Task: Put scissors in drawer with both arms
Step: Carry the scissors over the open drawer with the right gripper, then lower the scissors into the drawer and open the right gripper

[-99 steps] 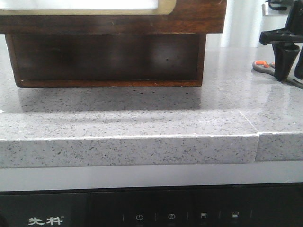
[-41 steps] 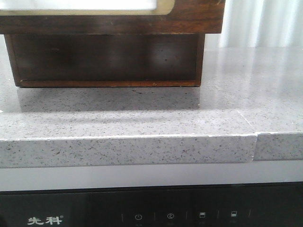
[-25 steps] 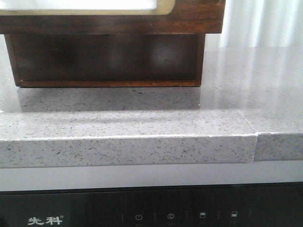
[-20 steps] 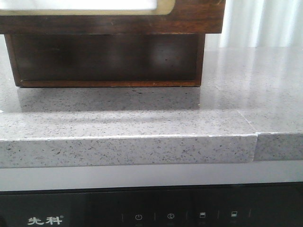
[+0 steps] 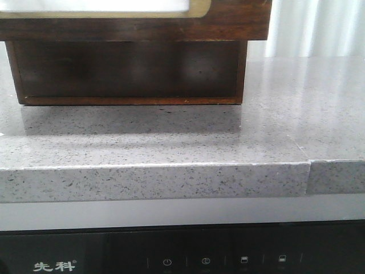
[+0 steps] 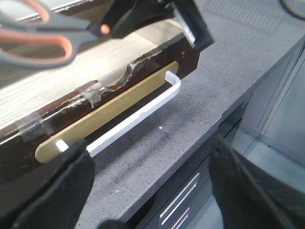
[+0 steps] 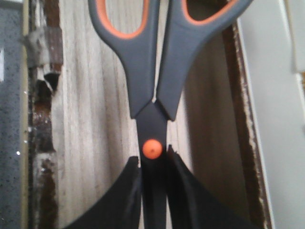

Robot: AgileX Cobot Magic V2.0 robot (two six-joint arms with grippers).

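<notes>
The scissors (image 7: pixel 152 95), with grey handles, orange-lined loops and an orange pivot spot, hang over the pale wooden floor of the open drawer (image 7: pixel 95 119). My right gripper (image 7: pixel 153 191) is shut on their dark blades just below the pivot. In the left wrist view the scissors (image 6: pixel 52 33) and the right gripper (image 6: pixel 157 14) are above the drawer (image 6: pixel 109 107), behind its gold-panelled front. My left gripper (image 6: pixel 147 186) is open and empty over the counter, close to the drawer's white handle (image 6: pixel 138 117). The front view shows only the drawer's dark underside (image 5: pixel 131 68), no gripper and no scissors.
The speckled grey counter (image 5: pixel 171 142) carries the drawer unit and ends in a front edge (image 6: pixel 224 114). Dark cabinet fronts with silver handles (image 6: pixel 181 200) are below it. The drawer's front rim is chipped and taped (image 6: pixel 90 90). A black appliance panel (image 5: pixel 171 257) sits under the counter.
The right gripper and the scissors, at the counter's far right 2.4 s ago, have left the front view. Nothing changes there over the last second.
</notes>
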